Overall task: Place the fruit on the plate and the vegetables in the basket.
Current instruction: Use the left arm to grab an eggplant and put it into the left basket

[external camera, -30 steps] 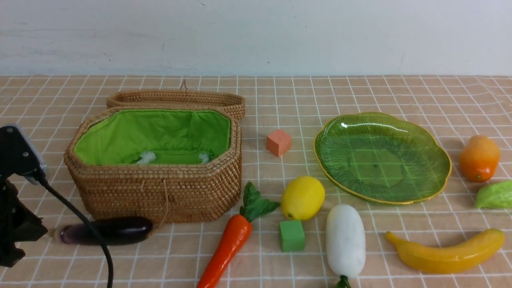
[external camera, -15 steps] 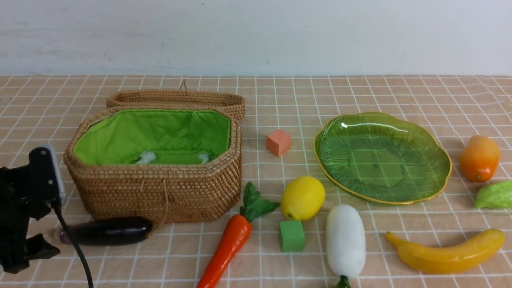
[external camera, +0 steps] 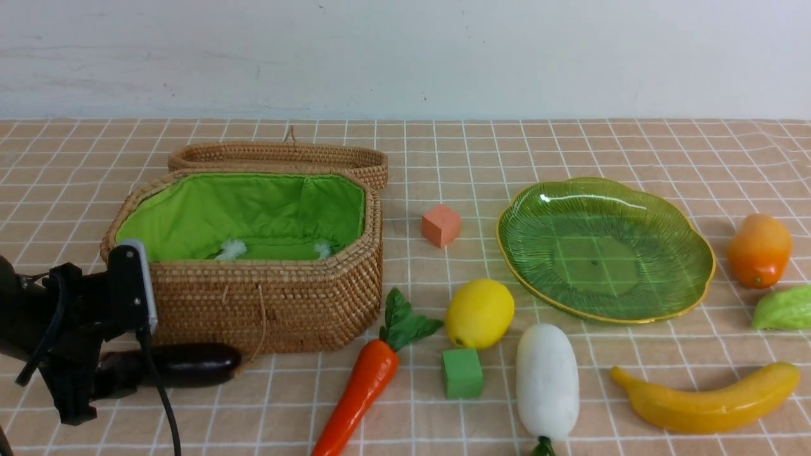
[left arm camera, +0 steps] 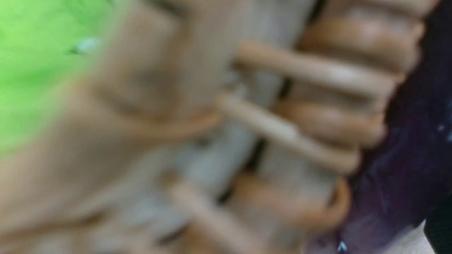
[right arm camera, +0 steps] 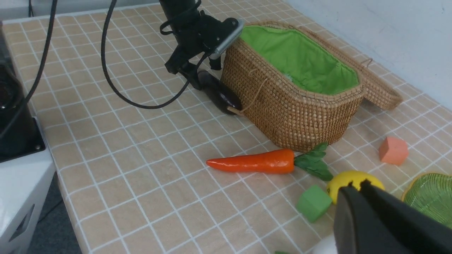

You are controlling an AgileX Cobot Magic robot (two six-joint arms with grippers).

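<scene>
The dark purple eggplant (external camera: 184, 365) lies against the front of the wicker basket (external camera: 266, 304), whose lid is open. My left gripper (external camera: 95, 380) is low at the eggplant's left end; its fingers look open, either side of that end (right arm camera: 199, 76). The left wrist view is blurred: wicker and the purple eggplant (left arm camera: 406, 141). The carrot (external camera: 361, 392), lemon (external camera: 479, 313), radish (external camera: 547, 380), banana (external camera: 709, 402), mango-like fruit (external camera: 758, 250) and leafy vegetable (external camera: 785, 308) lie on the cloth around the green plate (external camera: 608, 310). My right gripper (right arm camera: 359, 182) is shut and empty, high up, out of the front view.
A green cube (external camera: 462, 372) sits between the carrot and the radish. A salmon-pink cube (external camera: 441, 225) stands between basket and plate. The left arm's black cable (right arm camera: 116, 88) trails over the cloth. The table's edge and a white base (right arm camera: 21, 183) show in the right wrist view.
My left arm has swung right and down, from the table's left edge to the eggplant's left end. The eggplant and everything else have stayed put.
</scene>
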